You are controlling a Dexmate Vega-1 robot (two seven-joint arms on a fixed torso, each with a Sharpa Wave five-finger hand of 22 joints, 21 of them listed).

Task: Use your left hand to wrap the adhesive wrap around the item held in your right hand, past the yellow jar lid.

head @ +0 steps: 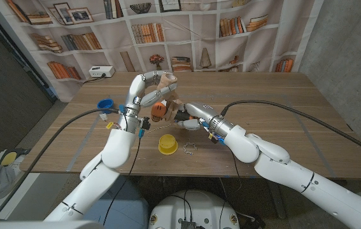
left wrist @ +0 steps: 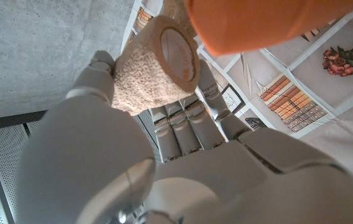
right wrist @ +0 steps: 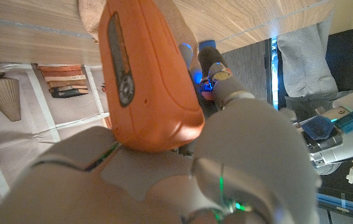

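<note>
A: Left hand (head: 147, 89) is raised above the table (head: 282, 108), fingers curled round the tan wrap roll (left wrist: 154, 62), thumb on one side, fingers behind it.

B: And just beside it, the right hand (head: 190, 117) reaches in, closed on the orange item (right wrist: 142, 81), roll nearly touching that item.

A: Yellow lid (head: 167, 144) sits on the table below both hands, nearer the robot.

B: Blue cup (head: 106, 104) beyond the left forearm.

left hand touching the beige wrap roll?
Touching. Left wrist view shows the left hand holding the beige fuzzy adhesive wrap roll, its fingers pressed directly against the roll.
</note>
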